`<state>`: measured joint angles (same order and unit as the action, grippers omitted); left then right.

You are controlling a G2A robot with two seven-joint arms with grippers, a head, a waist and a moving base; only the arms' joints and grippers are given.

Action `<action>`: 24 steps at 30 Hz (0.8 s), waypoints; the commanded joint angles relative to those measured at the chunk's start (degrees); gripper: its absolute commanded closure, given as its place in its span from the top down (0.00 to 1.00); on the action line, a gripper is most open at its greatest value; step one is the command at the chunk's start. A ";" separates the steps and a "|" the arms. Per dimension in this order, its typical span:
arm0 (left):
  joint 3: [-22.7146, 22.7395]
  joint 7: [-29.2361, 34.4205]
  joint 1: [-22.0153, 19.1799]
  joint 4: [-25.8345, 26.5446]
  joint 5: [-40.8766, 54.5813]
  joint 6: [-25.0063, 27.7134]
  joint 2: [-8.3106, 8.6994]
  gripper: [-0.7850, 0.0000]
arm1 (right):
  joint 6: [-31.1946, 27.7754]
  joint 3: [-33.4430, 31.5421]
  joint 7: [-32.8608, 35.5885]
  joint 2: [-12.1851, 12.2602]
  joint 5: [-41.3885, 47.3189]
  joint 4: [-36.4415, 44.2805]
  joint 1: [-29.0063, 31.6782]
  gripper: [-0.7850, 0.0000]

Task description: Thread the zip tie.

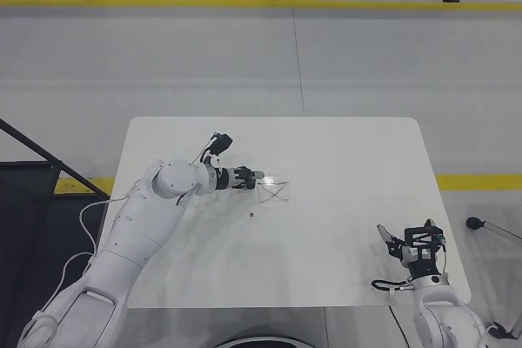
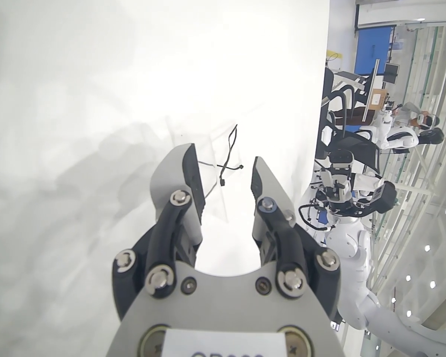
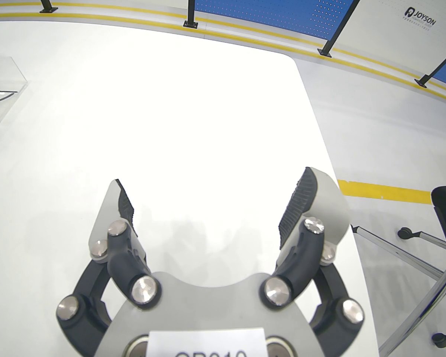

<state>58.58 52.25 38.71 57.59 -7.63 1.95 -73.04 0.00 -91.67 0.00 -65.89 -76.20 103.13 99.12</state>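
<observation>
The black zip ties point(image 1: 277, 188) lie crossed in a clear tray point(image 1: 285, 177) near the middle of the white surface point(image 1: 348, 157). A dark speck point(image 1: 251, 214) sits just beside the tray. The left pincer point(image 2: 225, 169) is at the tray's edge, moderately spread and empty. In its wrist view the tray's clear wall stands between its fingers, the ties just beyond. The right pincer point(image 3: 213, 189) hangs well apart over the near right corner, spread wide, holding nothing. Its wrist view catches one tray corner.

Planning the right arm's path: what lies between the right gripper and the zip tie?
From the right gripper, only bare white table up to the clear tray holding the zip tie; the top view shows it.
</observation>
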 commanded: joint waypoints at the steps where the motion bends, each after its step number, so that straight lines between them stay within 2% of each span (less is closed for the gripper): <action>1: -0.04 0.32 0.30 0.56 -0.32 0.07 0.09 0.42 | 0.00 0.00 0.00 0.00 0.00 0.00 0.00 1.00; 17: -1.13 0.02 1.32 3.21 -3.09 -1.39 0.23 0.36 | 0.00 0.00 0.00 0.00 0.00 0.00 0.00 1.00; 24: -1.29 -0.11 1.26 3.28 -3.41 -1.88 0.21 0.29 | 0.00 0.00 0.00 0.00 0.00 0.00 0.00 1.00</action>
<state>57.32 52.18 39.99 60.89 -10.97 0.16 -72.83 0.00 -91.67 0.00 -65.89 -76.20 103.13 99.12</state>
